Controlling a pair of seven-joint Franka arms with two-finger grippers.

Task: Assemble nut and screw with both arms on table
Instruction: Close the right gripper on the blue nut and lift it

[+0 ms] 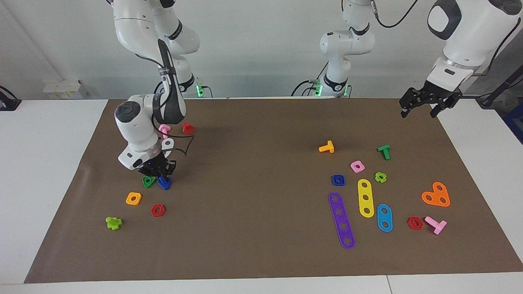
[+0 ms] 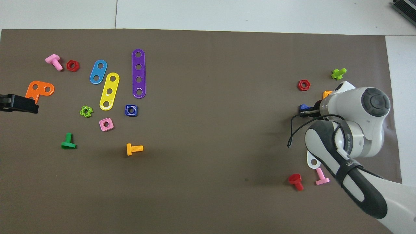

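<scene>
Mat: brown, paper-like rectangular sheet, matt.
Nut: dark-blue square plastic piece, glossy.
Strip: purple plastic four-hole bar, smooth, shiny.
Arms: white jointed shells, glossy, hard.

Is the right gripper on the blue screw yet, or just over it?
Touching: in the facing view the right gripper is down at the mat, fingertips meeting the screw.

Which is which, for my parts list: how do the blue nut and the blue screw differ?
The nut is square with a round centre hole; the screw has a triangular head. The nut lies untouched at the left arm's end of the table, beside the pink nut; the screw sits under the right gripper. Both are dark blue.
</scene>
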